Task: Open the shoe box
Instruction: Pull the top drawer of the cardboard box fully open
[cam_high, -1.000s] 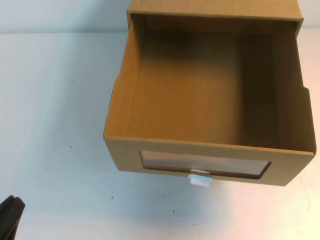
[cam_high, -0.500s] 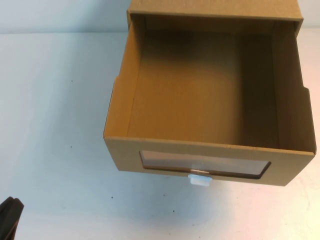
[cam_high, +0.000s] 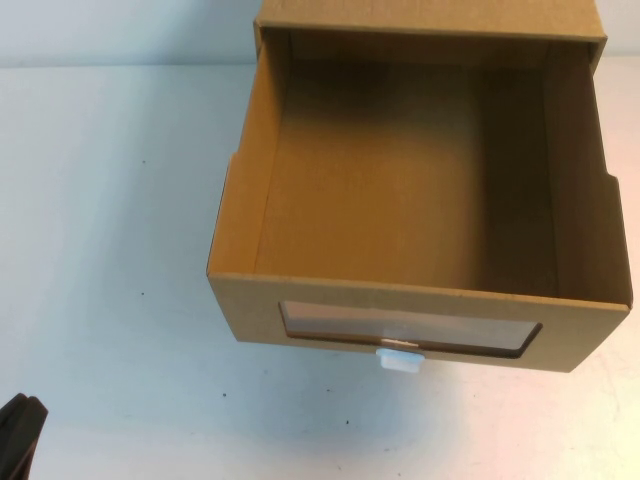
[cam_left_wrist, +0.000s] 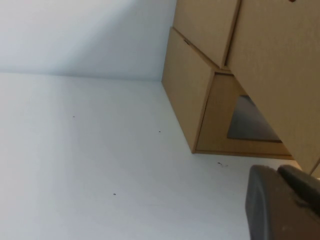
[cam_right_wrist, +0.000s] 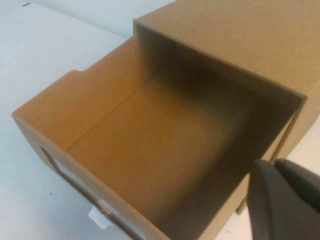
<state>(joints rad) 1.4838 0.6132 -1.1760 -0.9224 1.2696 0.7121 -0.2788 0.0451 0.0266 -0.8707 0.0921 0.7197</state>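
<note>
Shoe box (cam_high: 245, 310) on desk (cam_high: 100, 200), drawer (cam_high: 400, 190) well out of sleeve (cam_high: 430, 15), looks done. Right gripper (cam_right_wrist: 282, 200) by box's right side, jaws pressed together, empty. Left gripper (cam_high: 18, 435) at desk's near-left corner, state can't tell

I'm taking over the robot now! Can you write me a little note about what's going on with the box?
Left gripper: low at the near-left of the table, apart from the box.
Right gripper: shut, holding nothing, by the box's right side, out of the high view.
Shoe box: drawer pulled far out of its sleeve, nothing inside; white pull tab on its front.
Done: box open.
Left: nothing, it seems.
</note>
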